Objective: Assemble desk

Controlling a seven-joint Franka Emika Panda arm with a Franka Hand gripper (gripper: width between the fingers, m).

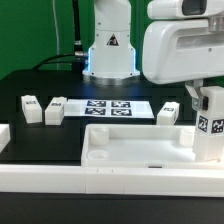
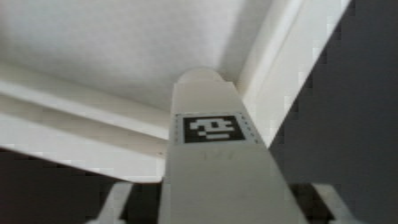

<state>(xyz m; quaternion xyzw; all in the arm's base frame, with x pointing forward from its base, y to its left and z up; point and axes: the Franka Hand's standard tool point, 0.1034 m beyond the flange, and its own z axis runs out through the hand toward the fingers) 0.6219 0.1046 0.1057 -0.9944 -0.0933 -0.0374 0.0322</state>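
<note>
The white tray-like tabletop (image 1: pixel 130 145) lies rim up at the front middle of the table. My gripper (image 1: pixel 207 100) is shut on a white block leg (image 1: pixel 210 128) with tags and holds it upright at the tabletop's end on the exterior view's right. In the wrist view the held leg (image 2: pixel 214 150) runs out from between my fingers (image 2: pixel 125 205) toward a corner of the tabletop rim (image 2: pixel 267 70). Two loose legs (image 1: pixel 30 106) (image 1: pixel 56 109) lie at the exterior view's left. A third loose leg (image 1: pixel 167 114) lies behind the tabletop's right half.
The marker board (image 1: pixel 108 107) lies flat behind the tabletop. The robot base (image 1: pixel 108 50) stands at the back. A long white border rail (image 1: pixel 90 185) runs along the front edge, and another rail piece (image 1: pixel 4 135) sits at the left.
</note>
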